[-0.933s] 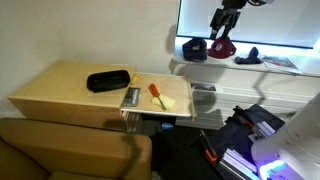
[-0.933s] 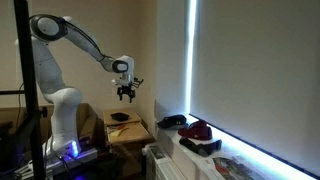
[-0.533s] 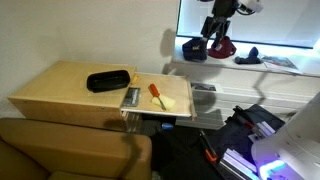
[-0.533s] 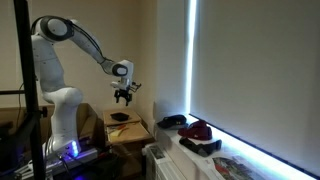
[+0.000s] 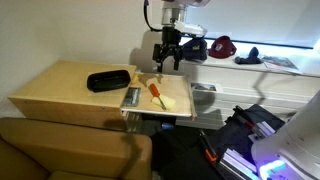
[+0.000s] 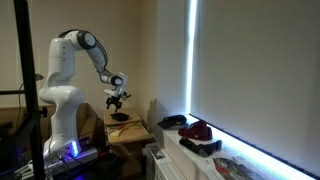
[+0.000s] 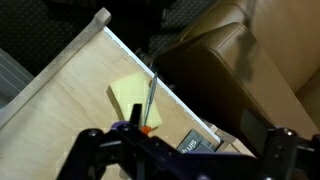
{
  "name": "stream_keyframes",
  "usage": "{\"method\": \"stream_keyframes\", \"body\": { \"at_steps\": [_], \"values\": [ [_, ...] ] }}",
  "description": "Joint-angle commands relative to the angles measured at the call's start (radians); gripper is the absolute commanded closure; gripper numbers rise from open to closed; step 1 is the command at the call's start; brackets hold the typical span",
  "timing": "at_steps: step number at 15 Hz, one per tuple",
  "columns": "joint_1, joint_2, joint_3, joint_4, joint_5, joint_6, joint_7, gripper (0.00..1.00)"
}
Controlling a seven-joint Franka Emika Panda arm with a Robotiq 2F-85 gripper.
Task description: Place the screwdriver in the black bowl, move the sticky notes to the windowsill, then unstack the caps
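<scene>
Gripper [image 5: 168, 63] above the table [image 5: 60, 85], jaws wide and empty.
Screwdriver [image 5: 155, 96] lies across sticky notes [image 7: 128, 98] below it.

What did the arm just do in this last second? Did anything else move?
The arm swung from above the caps down over the table. Its gripper now hangs open and empty above the screwdriver. Nothing was grasped or released. The screwdriver, sticky notes, black bowl and caps lie as before.
</scene>
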Motion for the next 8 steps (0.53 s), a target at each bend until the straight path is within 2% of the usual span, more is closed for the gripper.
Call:
{"method": "stream_keyframes", "body": {
  "at_steps": [1,2,3,6,8],
  "values": [
    [-0.034,0.024,0.038,0.021,-0.005,-0.001,0.009,0.00],
    [-0.042,0.040,0.029,0.014,-0.023,0.022,0.046,0.00],
    [-0.050,0.068,0.030,0.020,0.015,0.050,0.066,0.00],
    [-0.035,0.154,0.061,-0.002,0.109,0.284,0.158,0.00],
    [-0.016,0.229,0.087,0.016,0.103,0.448,0.219,0.00]
  ]
}}
